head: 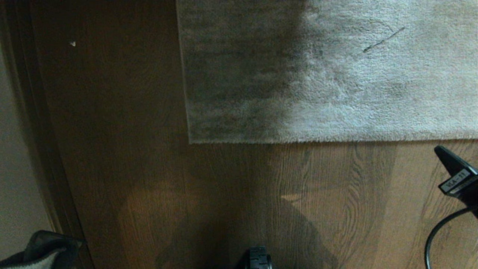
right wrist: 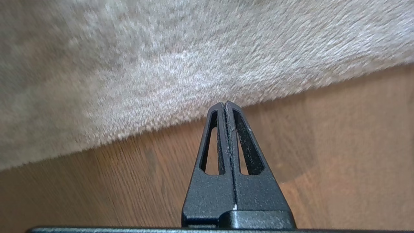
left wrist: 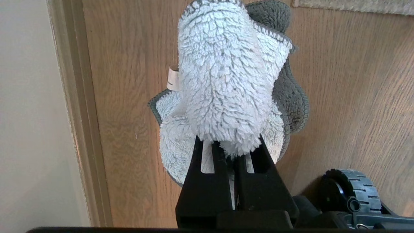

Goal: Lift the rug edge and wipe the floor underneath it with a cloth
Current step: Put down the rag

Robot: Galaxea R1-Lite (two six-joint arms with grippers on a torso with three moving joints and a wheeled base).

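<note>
Floor (head: 130, 168): brown wood-grain planks, beneath both pincers and running under the rug. Hard and smooth; likely to let the cloth slide freely.

Rug (head: 336, 74): large light grey plush, lying flat, no edge raised as yet. Straight near edge just ahead of the right pincer's tips, one corner further off toward the left side. Judged soft and floppy yet weighty by sheer size; only the strip next to the grip likely to rise. Best taken at the very edge, one finger slid under the backing and one on the pile, not pinched from above, where the short pile offers little to hold.

Baseboard (head: 33, 123): dark strip along the wall, on the outer side of the left pincer.

Cloth (left wrist: 226, 84): pale, fluffy, dark-hemmed rag with a small white tag, bunched and hanging forward from the left pincer. Light, limp, compressible; already held by a fold.

Left gripper (left wrist: 231, 152): clenched on the cloth, parked low near the base wheel (left wrist: 351, 189).

Right gripper (right wrist: 224, 103): fingers pressed together, nothing between them, tips over bare floor just short of the rug edge. Must part before any hold.
</note>
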